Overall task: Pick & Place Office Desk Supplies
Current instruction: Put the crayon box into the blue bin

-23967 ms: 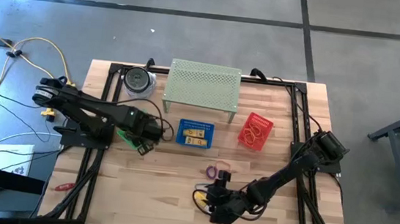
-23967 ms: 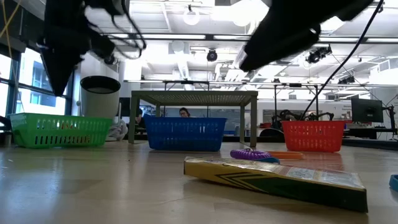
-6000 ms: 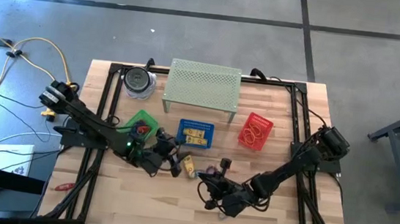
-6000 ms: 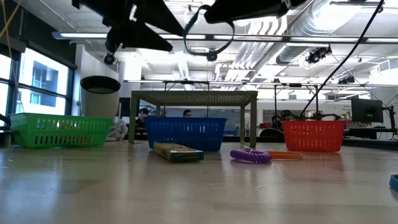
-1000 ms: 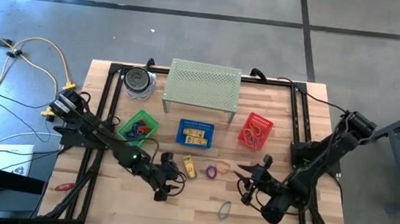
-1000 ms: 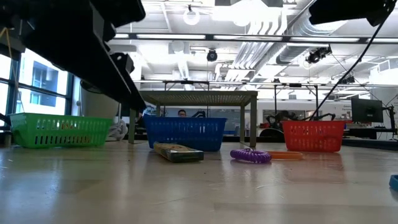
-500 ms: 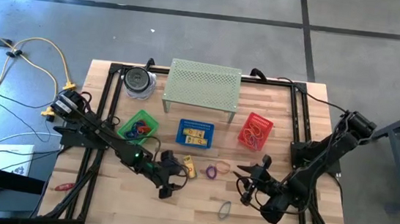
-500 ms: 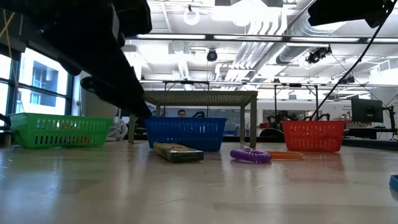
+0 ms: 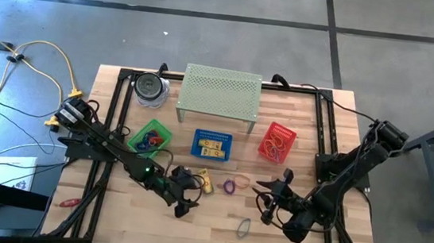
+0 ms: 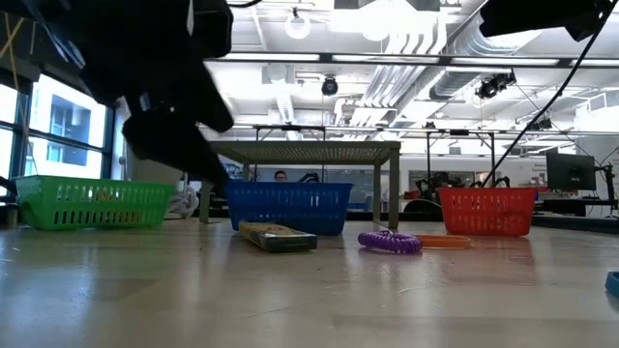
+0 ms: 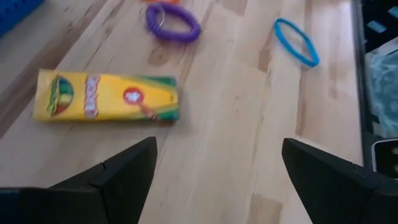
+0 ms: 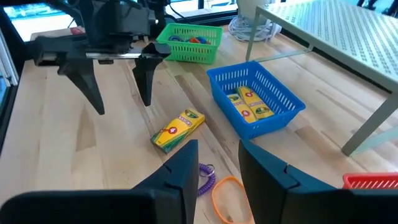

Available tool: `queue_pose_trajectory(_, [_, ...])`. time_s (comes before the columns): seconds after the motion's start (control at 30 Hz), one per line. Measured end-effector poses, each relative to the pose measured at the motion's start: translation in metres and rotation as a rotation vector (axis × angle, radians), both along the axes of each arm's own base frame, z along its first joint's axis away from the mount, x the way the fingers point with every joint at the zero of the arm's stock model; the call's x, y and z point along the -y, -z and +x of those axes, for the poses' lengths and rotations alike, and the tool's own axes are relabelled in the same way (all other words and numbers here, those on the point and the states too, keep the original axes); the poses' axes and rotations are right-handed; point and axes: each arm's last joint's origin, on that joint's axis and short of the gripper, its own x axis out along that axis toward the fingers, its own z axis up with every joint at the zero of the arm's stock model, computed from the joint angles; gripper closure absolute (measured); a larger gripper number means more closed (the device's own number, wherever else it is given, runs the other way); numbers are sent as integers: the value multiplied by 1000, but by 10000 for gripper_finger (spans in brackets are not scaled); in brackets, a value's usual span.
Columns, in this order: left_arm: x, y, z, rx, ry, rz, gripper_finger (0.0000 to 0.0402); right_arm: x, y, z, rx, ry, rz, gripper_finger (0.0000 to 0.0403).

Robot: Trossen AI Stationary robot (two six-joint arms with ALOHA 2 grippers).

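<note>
Yellow crayon box (image 11: 107, 96) just ahead of spread L fingers (image 11: 134, 165)

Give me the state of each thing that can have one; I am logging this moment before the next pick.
left pincer: open, empty, above the table near the crayon box
right pincer: empty
crayon box: lying flat, loose
purple coil loop: loose on table
blue band: loose on table
blue basket: holding yellow boxes
green basket: holding loops
red basket: holding orange bands

Robotics lab, exposed ceiling ducts (image 10: 426, 72), concrete floor (image 9: 209, 33), monitors (image 10: 566, 172) behind
</note>
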Motion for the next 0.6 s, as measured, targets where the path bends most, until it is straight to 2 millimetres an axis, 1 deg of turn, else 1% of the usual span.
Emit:
queue_pose_trajectory(0.1, [1,-3,2,42,30,20,65,-1,-1,1,-4,-17,-22,300])
queue_pose_trajectory(0.23, [11,-10,3,130,139,94,65,-3,-3,3,-7,-44,-56,300])
queue_pose_trajectory(0.33, [14,-11,1,146,188,139,65,-3,-4,5,-3,-58,-72,300])
queue_pose_trajectory(0.43, [11,-10,3,143,217,201,65,-4,-5,6,8,-62,-65,300])
queue_pose_trajectory(0.53, [3,-8,6,130,241,271,65,-5,-6,7,5,-76,-44,300])
queue_pose_trajectory(0.6, [-2,-8,9,133,294,291,65,-6,-6,7,8,-84,-28,300])
